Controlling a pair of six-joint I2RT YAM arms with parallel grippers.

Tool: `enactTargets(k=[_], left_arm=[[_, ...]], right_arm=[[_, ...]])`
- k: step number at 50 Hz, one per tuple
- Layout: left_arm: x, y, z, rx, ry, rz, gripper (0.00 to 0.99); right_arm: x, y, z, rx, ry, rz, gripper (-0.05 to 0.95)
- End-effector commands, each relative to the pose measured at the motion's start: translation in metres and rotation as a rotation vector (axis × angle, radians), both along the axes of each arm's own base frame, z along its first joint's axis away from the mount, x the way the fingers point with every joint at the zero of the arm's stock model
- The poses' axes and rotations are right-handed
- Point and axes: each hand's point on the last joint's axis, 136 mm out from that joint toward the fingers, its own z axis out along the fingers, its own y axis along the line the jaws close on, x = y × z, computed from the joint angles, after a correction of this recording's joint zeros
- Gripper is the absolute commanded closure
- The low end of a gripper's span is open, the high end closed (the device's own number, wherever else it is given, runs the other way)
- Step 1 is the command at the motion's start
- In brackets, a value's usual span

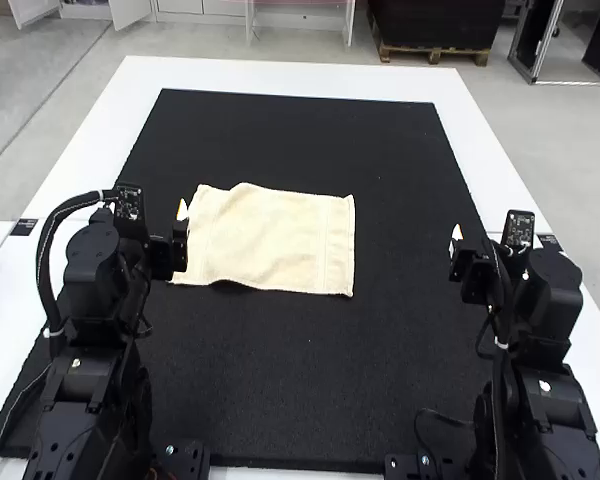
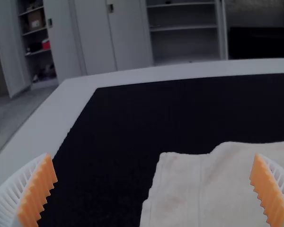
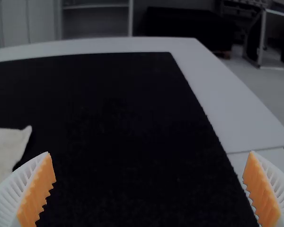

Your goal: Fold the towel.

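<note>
The cream towel [image 1: 270, 240] lies spread on the black mat, left of the middle in the high view, its left end slightly wrinkled. My left gripper [image 1: 182, 225] is over or beside the towel's left end; my right gripper [image 1: 457, 245] is well to the right of it, above the mat. In the left wrist view the left gripper [image 2: 154, 189] is open, with the towel [image 2: 222, 189] beyond its fingers. The right gripper [image 3: 146, 189] is also open in the right wrist view, with nothing between its pads, and a corner of the towel [image 3: 7, 146] shows there.
The black mat [image 1: 310, 370] covers most of the white table [image 1: 280, 75], whose border runs around it. Each arm stands at its own side near the front of the table. Bare mat lies between the towel and the right arm.
</note>
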Motion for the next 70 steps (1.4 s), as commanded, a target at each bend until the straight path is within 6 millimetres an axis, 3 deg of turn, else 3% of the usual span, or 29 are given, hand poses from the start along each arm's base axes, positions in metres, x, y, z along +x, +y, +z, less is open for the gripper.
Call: enactTargets(k=[1, 24, 34, 39, 45, 51, 55, 60, 66, 70], left_arm=[[0.0, -0.003, 0.0, -0.01, -0.005, -0.012, 0.033], [0.0, -0.003, 0.0, -0.002, -0.004, -0.014, 0.033], [0.0, -0.002, 0.004, 0.098, -0.013, -0.007, 0.041], [-0.002, 0.001, 0.027, 0.036, -0.112, 0.007, 0.044], [-0.014, 0.024, 0.066, 0.035, -0.272, 0.14, 0.056], [-0.023, 0.034, 0.085, 0.029, -0.359, 0.201, 0.062], [-0.025, 0.035, 0.09, 0.028, -0.372, 0.208, 0.061], [-0.03, 0.035, 0.108, 0.027, -0.405, 0.206, 0.057], [-0.032, 0.031, 0.154, 0.027, -0.432, 0.19, 0.043], [-0.014, 0.025, 0.187, 0.027, -0.403, 0.151, 0.036]], right_arm=[[0.0, 0.003, -0.002, 0.012, 0.002, 0.018, -0.02], [0.0, 0.004, -0.003, 0.012, 0.004, 0.02, -0.02], [0.001, 0.012, 0.003, -0.107, -0.014, 0.077, 0.0], [0.001, 0.001, 0.02, -0.163, -0.076, 0.019, 0.0], [-0.003, -0.019, 0.049, -0.261, -0.177, -0.083, -0.01], [-0.021, -0.038, 0.106, -0.455, -0.376, -0.224, -0.01], [-0.032, -0.049, 0.125, -0.41, -0.455, -0.284, 0.0], [-0.03, -0.052, 0.125, -0.31, -0.416, -0.262, 0.0], [-0.028, -0.049, 0.164, -0.142, -0.432, -0.2, 0.0], [-0.01, -0.053, 0.189, -0.013, -0.396, -0.166, 0.0]])
